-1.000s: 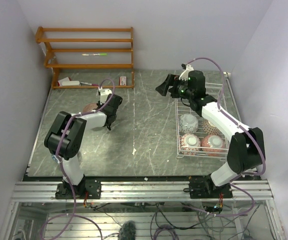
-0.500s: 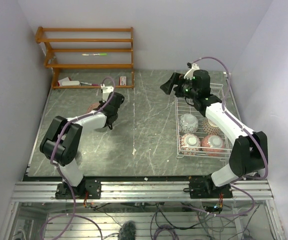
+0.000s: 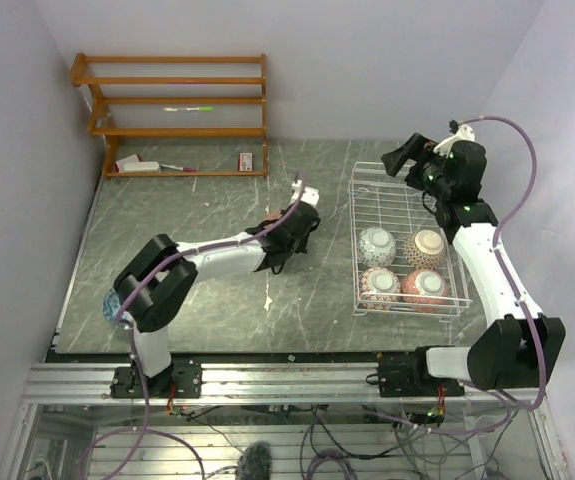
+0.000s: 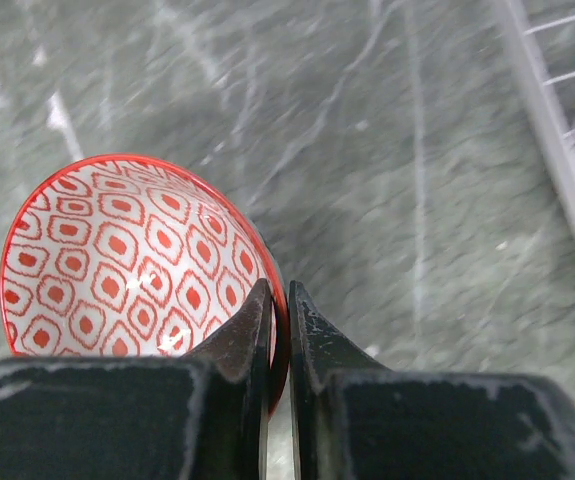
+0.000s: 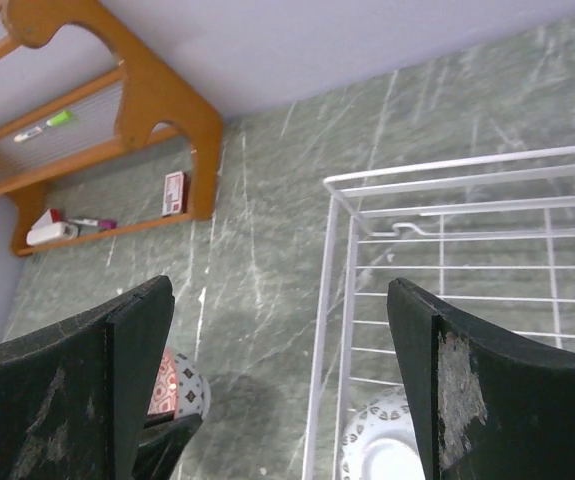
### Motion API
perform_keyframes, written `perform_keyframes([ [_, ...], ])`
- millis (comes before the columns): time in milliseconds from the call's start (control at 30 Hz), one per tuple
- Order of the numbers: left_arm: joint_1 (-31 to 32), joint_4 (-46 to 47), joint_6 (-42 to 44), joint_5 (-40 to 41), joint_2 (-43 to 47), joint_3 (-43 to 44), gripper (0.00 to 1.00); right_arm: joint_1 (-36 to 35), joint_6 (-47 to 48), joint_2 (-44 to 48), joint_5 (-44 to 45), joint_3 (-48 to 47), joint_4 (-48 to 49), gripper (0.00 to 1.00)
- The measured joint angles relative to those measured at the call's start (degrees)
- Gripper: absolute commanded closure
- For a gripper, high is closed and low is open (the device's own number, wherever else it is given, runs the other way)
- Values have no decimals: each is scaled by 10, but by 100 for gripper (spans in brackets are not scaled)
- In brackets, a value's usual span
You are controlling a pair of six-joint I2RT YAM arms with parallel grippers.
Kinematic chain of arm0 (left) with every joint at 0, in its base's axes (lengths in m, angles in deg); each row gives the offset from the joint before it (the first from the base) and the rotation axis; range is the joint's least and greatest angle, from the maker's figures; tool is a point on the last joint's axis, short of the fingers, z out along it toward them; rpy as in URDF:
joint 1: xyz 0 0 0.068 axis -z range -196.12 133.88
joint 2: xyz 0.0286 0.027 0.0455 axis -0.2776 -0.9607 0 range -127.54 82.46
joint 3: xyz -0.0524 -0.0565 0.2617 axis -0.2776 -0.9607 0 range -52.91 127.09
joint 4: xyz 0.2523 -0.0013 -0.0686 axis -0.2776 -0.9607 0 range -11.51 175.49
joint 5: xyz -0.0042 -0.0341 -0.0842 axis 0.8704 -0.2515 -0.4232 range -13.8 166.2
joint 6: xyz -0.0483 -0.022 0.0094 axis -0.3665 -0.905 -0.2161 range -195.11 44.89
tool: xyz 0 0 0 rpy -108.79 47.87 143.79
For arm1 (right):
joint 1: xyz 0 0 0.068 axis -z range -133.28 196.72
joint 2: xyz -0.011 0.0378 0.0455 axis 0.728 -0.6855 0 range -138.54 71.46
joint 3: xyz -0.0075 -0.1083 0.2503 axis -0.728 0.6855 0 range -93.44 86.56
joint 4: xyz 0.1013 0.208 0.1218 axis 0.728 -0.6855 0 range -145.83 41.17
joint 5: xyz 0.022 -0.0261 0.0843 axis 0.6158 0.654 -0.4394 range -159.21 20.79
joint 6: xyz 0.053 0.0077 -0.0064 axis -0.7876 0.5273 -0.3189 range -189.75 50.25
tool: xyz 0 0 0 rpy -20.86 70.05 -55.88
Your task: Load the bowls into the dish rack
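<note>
Pinching the rim of a red-edged bowl, white inside with red diamond spots, the left fingers were clamped tight. Bare table lay ahead of them, the dish rack to their right. The right fingers stood wide and empty.

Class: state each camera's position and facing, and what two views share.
Top external: above, behind robot, looking down on table; left arm, right arm show.
Left wrist: mounted there, looks down past left pincer, shut on rim of red bowl.
Right wrist: mounted there, looks over dish rack toward wooden shelf; open right pincer shows.
Shared: both wrist views show red bowl.
</note>
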Motion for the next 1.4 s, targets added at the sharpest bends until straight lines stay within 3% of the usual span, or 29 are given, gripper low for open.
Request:
perform_keyframes([
  [300,38,14,36,-18,-141,123,93,40,0,27,-1,35,-16,12],
  [600,49,17,49,-12,-149,137,60,46,0,27,-6,41,-23,11],
  [867,53,23,53,-12,-140,137,51,47,0,27,-14,43,-23,11],
  [1133,58,15,47,6,-40,102,40,47,1,27,-24,43,-23,4],
  [1400,43,-100,-36,147,202,-9,31,17,8,20,-51,42,-23,0],
])
